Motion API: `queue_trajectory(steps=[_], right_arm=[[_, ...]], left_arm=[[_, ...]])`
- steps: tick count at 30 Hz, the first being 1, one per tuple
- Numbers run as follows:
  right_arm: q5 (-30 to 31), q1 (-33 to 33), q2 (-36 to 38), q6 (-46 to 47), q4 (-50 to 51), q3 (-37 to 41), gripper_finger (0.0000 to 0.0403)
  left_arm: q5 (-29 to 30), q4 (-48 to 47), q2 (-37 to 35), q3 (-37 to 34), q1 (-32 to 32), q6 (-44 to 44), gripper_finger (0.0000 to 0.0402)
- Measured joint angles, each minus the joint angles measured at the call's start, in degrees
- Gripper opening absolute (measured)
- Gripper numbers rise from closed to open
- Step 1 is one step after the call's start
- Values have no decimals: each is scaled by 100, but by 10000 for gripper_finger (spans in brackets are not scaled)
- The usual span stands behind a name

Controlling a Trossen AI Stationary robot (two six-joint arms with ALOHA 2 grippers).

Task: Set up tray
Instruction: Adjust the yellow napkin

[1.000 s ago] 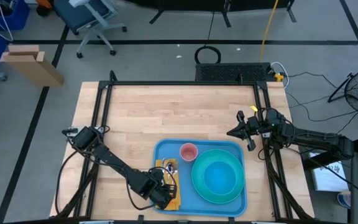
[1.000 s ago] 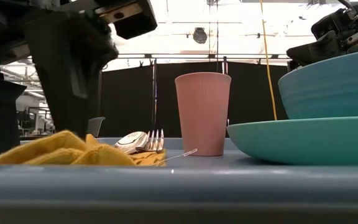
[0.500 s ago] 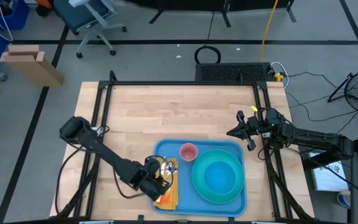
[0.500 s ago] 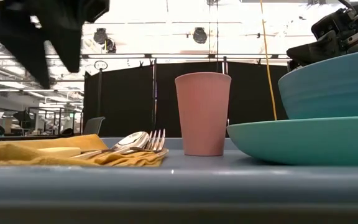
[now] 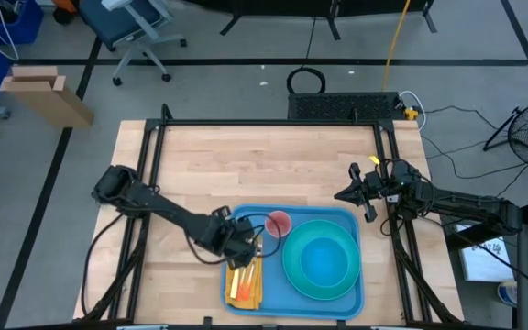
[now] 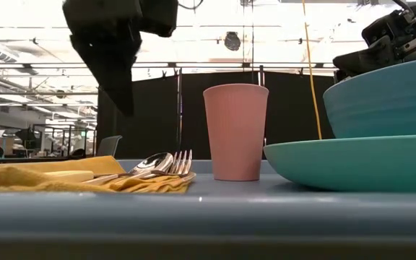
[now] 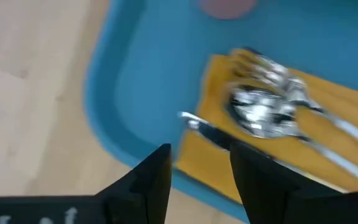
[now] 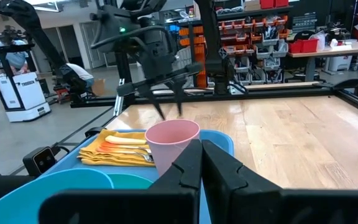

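the large flat blue plastic tray (image 5: 242, 223) is seen at the table's near edge. the left gripper (image 5: 243, 240), jaws narrowly parted and empty, hangs above the metal cutlery (image 7: 272, 109) on the yellow cloth napkin (image 5: 246, 284); the pink plastic cup (image 5: 278, 223) could be toppled by a sideways swing. the right gripper (image 5: 351, 194) is parked beside the tray, fingers closed.

Napkin (image 5: 247, 283), cup (image 5: 278, 223), plate (image 5: 320, 261) on tray (image 5: 345, 216).

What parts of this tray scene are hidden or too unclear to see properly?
- High view: the left pincer covers the heads of the cutlery on the yellow napkin.
- Low view: the tray rim hides its floor; the frame's right edge cuts off the plate and bowl.
- Left wrist view: motion blur smears the spoon and fork; the pink cup is cut off by the edge.
- Right wrist view: the right pincer blocks the cup's base.
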State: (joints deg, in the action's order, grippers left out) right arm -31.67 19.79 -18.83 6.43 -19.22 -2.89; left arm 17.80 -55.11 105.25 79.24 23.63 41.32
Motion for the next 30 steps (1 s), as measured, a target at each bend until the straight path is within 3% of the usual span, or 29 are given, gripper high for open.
queue_trajectory(steps=[4,12,30], right_arm=[[1,0,1,-1,53,-1,0],[3,-2,2,-25,164,-1,0],[10,-2,1,-113,157,-1,0]], left_arm=[[101,-151,-7,-58,-254,-201,192],[-801,192,-8,-693,-539,-535,233],[-1182,785,-11,-975,-539,-495,172]])
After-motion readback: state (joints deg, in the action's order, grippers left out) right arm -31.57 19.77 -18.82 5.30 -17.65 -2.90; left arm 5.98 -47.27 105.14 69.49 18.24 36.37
